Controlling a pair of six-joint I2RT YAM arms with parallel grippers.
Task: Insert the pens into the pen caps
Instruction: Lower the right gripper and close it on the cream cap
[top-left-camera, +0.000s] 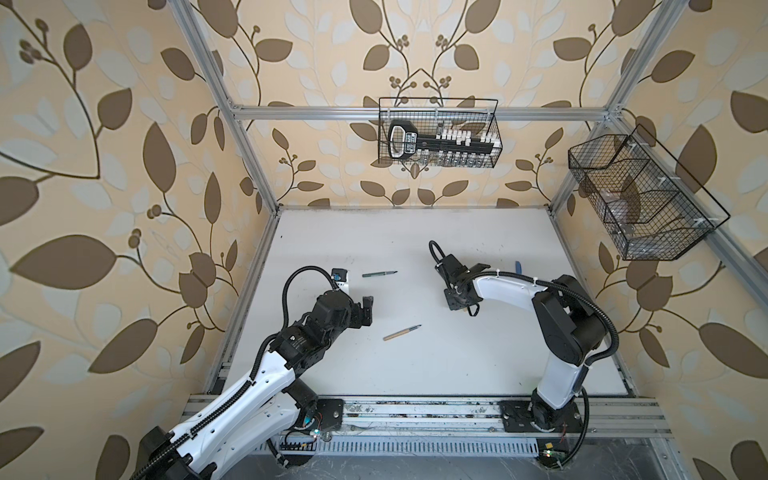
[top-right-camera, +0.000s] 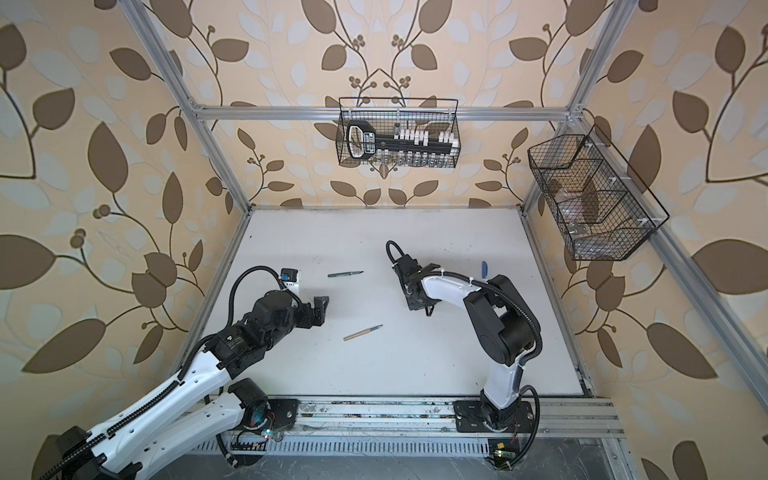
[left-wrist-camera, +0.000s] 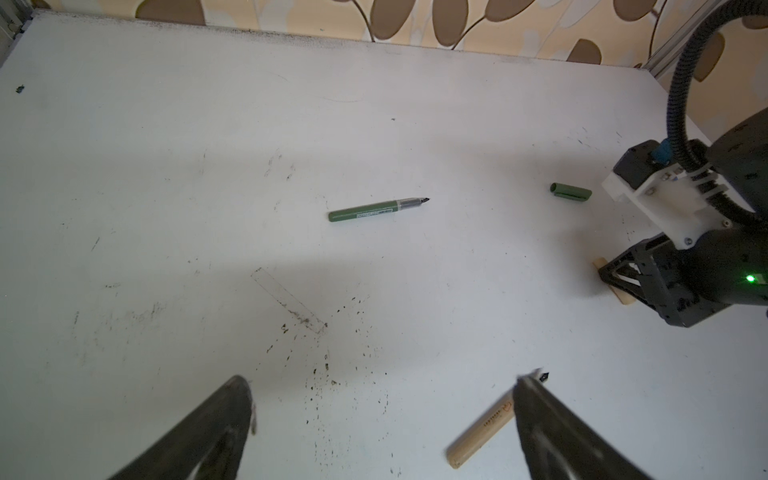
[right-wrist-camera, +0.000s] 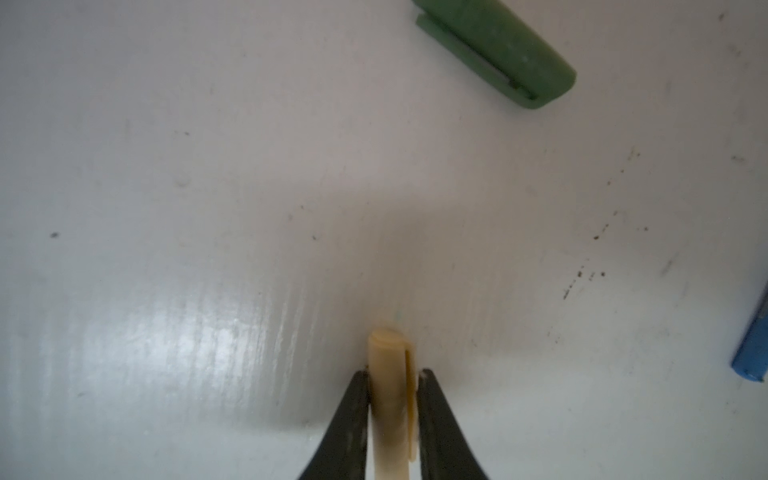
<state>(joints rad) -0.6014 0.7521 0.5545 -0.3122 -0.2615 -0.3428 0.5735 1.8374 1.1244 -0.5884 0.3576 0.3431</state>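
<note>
Left tool (left-wrist-camera: 382, 388) stands well above the left of the table (top-left-camera: 415, 374), fingers spread wide, nothing between them. In the left wrist view only the two fingertips show.

Green pen (top-left-camera: 379, 273) lies flat left of centre, uncapped, dark tip pointing right, clear in both top views.

Tan pen (top-left-camera: 402, 333) lies flat nearer the front, tip up-right, uncapped. In the left wrist view one finger of the left tool covers a short stretch just below its tip, and the tip and most of the body show.

Right tool (right-wrist-camera: 392, 378) is at centre-right, pointing down, narrow, clamped on the tan cap (right-wrist-camera: 388, 374) with a finger on each side. The cap looks to be on the table, though contact is hard to tell. Its lower end is cut off by the frame edge, and in both top views the tool hides it.

Green cap (right-wrist-camera: 498, 54) lies flat just beyond, hidden under the right arm in the top views.

Blue piece (top-left-camera: 518, 267) lies behind the right arm, but shows in both top views. It is cut off in the right wrist view, so cannot tell pen or cap.
</note>
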